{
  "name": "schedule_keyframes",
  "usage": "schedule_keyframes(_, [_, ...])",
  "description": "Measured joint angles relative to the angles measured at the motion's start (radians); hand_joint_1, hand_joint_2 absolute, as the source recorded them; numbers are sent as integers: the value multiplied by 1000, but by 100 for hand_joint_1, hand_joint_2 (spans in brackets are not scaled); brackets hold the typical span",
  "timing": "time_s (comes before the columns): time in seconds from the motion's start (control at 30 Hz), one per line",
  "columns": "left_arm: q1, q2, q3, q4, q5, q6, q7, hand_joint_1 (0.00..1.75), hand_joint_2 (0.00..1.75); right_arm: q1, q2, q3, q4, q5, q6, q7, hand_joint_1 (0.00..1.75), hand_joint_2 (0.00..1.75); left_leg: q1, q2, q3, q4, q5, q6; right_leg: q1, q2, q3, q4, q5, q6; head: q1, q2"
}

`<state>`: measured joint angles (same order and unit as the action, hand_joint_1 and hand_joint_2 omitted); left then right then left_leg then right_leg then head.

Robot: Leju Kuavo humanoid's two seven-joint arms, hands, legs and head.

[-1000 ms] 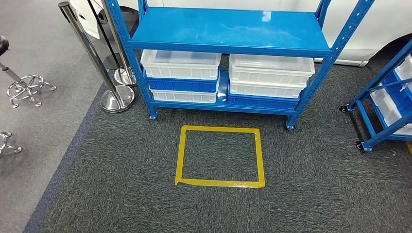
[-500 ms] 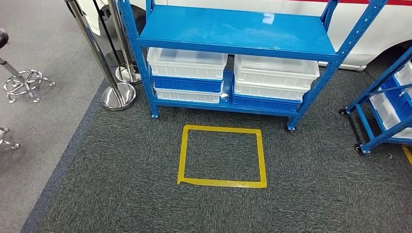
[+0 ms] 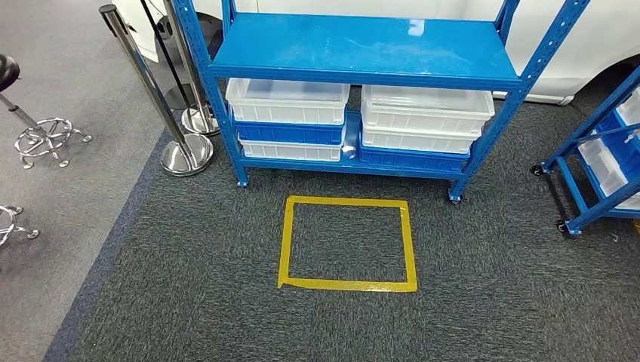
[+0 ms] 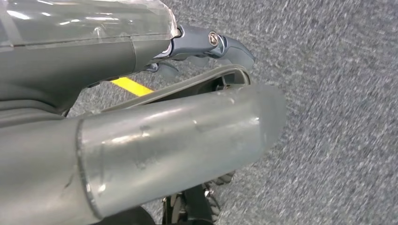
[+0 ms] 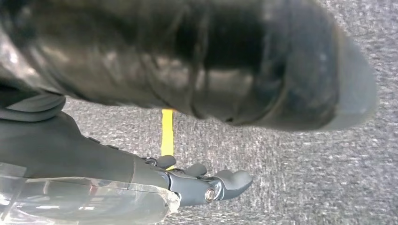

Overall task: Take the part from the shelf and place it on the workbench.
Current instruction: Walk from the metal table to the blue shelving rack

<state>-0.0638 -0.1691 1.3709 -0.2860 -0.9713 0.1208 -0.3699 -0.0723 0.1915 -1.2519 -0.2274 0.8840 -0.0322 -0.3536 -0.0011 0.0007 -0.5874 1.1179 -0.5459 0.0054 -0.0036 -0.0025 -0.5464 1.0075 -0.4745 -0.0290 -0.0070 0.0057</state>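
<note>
The shelf (image 3: 362, 45), a blue steel rack, is standing straight ahead on the dark carpet, and its upper deck is lying bare and glossy. The part itself cannot be made out on it. Under that deck six bins are sitting in two stacks: a white bin (image 3: 289, 100) resting on a blue bin (image 3: 290, 134) on another white bin on the left, and two white bins (image 3: 427, 107) resting on a blue bin (image 3: 411, 159) on the right. A yellow tape square (image 3: 347, 243) is lying on the carpet (image 3: 490, 302) just in front of the rack's feet. Two chrome stanchions (image 3: 181, 151) are standing just left of the rack, and a stool base (image 3: 45, 139) is sitting further left on the grey floor. A second blue rack on castors (image 3: 596, 158) is edging in at the right. The left hand (image 4: 206, 47) is hanging over the carpet, fingers loosely curled and holding nothing. The right hand (image 5: 202, 180) is hanging the same way, fingers lightly bent, nothing in them, with a strip of yellow tape (image 5: 167, 131) showing beyond it.
</note>
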Motion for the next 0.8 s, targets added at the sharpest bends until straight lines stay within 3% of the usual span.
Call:
schedule_keyframes(0.07, [1, 0, 0, 0, 0, 0, 1, 0, 0, -1, 0, 0, 0, 0, 0, 0, 0, 0, 6, 0, -53, 116, -51, -9, 0, 0, -1, 0, 0, -1, 0, 0])
schedule_keyframes(0.1, [2, 0, 0, 0, 0, 0, 2, 0, 0, -1, 0, 0, 0, 0, 0, 0, 0, 0, 8, 0, -66, 145, -55, -13, 0, 0, -1, 1, 0, -2, 0, 0])
schedule_keyframes(0.13, [2, 1, 0, 1, 0, 0, 3, 0, 0, 0, 0, 0, 0, 0, 0, 0, 0, 0, 11, 0, -63, 139, -41, -16, -1, 0, -1, 3, -1, -1, 0, 0])
schedule_keyframes(0.23, [1, 2, 0, 1, -1, 2, 5, 0, 0, 0, 0, 0, 0, 0, 0, 0, 0, 0, 15, 0, 15, -22, 41, -18, -3, 1, -2, 14, -8, 10, 0, 0])
schedule_keyframes(0.3, [-1, 3, 0, 1, -2, 4, 7, 0, 0, -1, 0, 0, 0, 0, 0, -1, 0, 0, 13, -2, 46, -90, 56, -9, -2, 1, -7, 23, -12, 22, 0, 0])
schedule_keyframes(0.33, [-1, 3, 0, 1, -2, 4, 8, 0, 0, -1, 0, 0, 0, 0, 0, -1, 0, 0, 10, -3, 47, -94, 53, -2, -1, 2, -9, 24, -12, 27, 0, 0])
schedule_keyframes(0.4, [1, 3, 0, 1, -2, 5, 10, 0, 0, -2, 0, 0, 0, 0, 0, -3, 0, 87, 9, -3, 46, -98, 58, 13, -4, 2, -11, 27, -14, 37, 0, 0])
schedule_keyframes(0.47, [2, 3, 0, 1, -2, 7, 11, 0, 0, -2, 0, 0, 0, 0, 0, -4, 0, 175, 10, -2, 46, -104, 64, 28, -7, 3, -32, 74, -48, 45, 1, 0])
schedule_keyframes(0.53, [1, 4, 0, 1, -1, 10, 14, 0, 0, -1, 0, -1, 0, 0, 1, -5, 0, 175, 8, -1, 45, -105, 66, 35, -9, 3, -87, 188, -111, 48, 1, 0])
schedule_keyframes(0.6, [1, 4, 0, 1, 0, 13, 19, 0, 0, -1, 0, -1, 0, 0, 2, -5, 0, 175, 2, 0, 45, -105, 65, 39, -9, 2, -136, 285, -140, 48, 1, 0])
schedule_keyframes(0.63, [1, 4, 0, 1, 1, 16, 24, 0, 0, -1, 0, -1, 0, 1, 4, -5, 0, 175, -1, -1, 46, -104, 64, 40, -8, 3, -138, 287, -127, 45, 1, 0])
schedule_keyframes(0.67, [1, 4, 0, 1, 2, 19, 28, 0, 0, -1, 0, -1, 0, 1, 6, -5, 0, 175, -3, -1, 48, -104, 63, 41, -7, 3, -123, 254, -98, 40, 1, 0])
schedule_keyframes(0.73, [1, 2, 0, 1, 2, 24, 37, 0, 0, -1, 0, -1, 0, 2, 11, -6, 0, 175, -6, -2, 52, -104, 60, 40, 2, 2, -63, 128, -31, 25, 1, 0])
schedule_keyframes(0.8, [0, 0, 0, 2, 2, 27, 42, 0, 0, -3, -1, -1, 0, 3, 14, -9, 0, 175, -8, -2, 52, -103, 57, 34, 12, 2, -25, 41, -4, 14, 0, 0])
